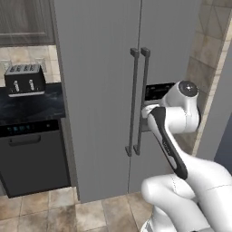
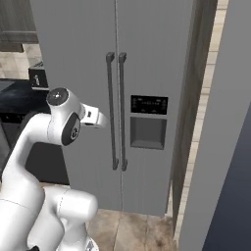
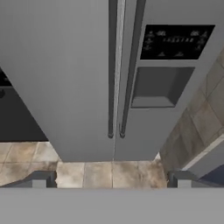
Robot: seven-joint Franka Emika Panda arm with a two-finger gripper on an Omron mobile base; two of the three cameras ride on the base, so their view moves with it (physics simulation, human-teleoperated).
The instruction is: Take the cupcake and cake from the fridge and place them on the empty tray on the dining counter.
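Since the fridge (image 3: 78, 65) ahead of my gripper (image 3: 111, 181) has both doors shut, I judge the task barely begun: cupcake and cake must be inside it, unseen. My gripper is spread wide, holding nothing, its handles (image 3: 117, 70) straight ahead and close together. Opening, fetching and placing all remain.

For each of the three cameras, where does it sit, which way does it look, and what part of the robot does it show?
Left base view: behind the arm, to its left, facing the closed fridge; the toaster stands at left, the white arm rises at lower right.
Right base view: behind the arm, to its right, facing the fridge; the arm rises at lower left.
Hand view: on the hand, looking at the fridge doors; two open fingers at the bottom.
All three share the fridge handles.
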